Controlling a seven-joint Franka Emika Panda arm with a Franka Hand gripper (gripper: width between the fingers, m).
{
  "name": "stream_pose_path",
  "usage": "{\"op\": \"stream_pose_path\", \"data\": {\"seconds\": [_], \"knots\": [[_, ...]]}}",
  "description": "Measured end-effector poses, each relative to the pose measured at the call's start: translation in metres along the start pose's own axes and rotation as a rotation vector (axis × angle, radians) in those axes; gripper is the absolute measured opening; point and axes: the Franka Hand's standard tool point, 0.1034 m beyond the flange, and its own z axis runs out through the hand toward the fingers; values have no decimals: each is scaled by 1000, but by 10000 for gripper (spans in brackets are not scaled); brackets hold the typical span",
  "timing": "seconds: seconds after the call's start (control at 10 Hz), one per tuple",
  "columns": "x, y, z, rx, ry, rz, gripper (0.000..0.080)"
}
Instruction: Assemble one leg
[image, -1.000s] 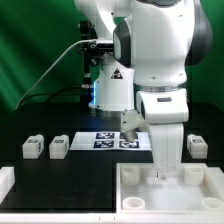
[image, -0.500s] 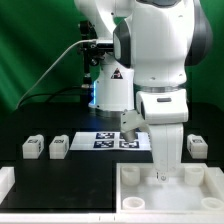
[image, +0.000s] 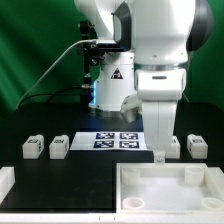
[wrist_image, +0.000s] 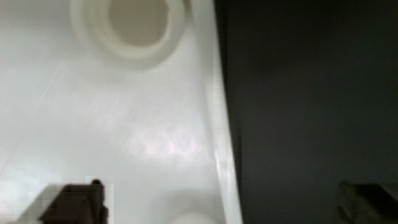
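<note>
Two legs (image: 32, 148) (image: 58, 147) lie on the black table at the exterior view's left. Another leg (image: 198, 146) lies at the right, with one more (image: 176, 144) partly hidden behind my hand. My gripper (image: 159, 154) hangs just above the far rim of the large white panel (image: 165, 195). In the wrist view the gripper (wrist_image: 222, 203) is open and empty, its dark fingers (wrist_image: 71, 202) wide apart. One finger is over the panel (wrist_image: 125, 120) and the other over the dark table. A round hole (wrist_image: 134, 25) shows in the panel.
The marker board (image: 112, 139) lies on the table behind the panel, between the legs. A white raised edge (image: 6, 180) stands at the front left. The robot's base and cables fill the back in front of a green curtain.
My gripper has risen from inside the panel's far part to just above its far rim. The legs, the panel and the marker board have not moved.
</note>
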Motion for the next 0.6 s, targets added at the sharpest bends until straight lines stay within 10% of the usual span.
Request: {"op": "stream_pose_path", "data": {"seconds": [0.6], "knots": [[17, -19, -4, 15, 15, 623, 649]]}}
